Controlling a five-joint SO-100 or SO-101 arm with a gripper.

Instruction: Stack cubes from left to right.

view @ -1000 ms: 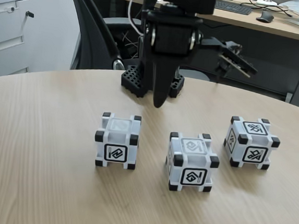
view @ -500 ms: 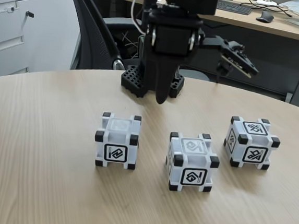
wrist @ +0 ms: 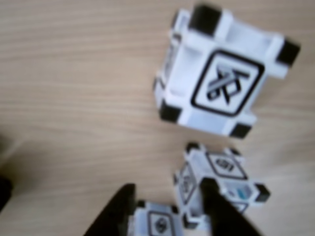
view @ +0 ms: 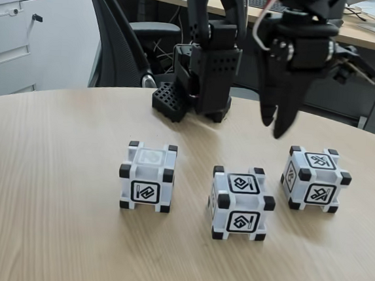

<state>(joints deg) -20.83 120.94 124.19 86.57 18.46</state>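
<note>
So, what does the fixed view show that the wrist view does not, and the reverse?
Fixed view alone: the arm's black base, an office chair, a desk with a keyboard, and the table's curved far edge.

Wrist view alone: a close top-down look at the right cube, its crossed symbol large.

Both: the three cubes, namely the left cube, middle cube and right cube, the gripper held above them, empty, and the wood-grain tabletop.

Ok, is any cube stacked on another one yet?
No. In the fixed view the left cube, the middle cube and the right cube each sit apart on the table.
</note>
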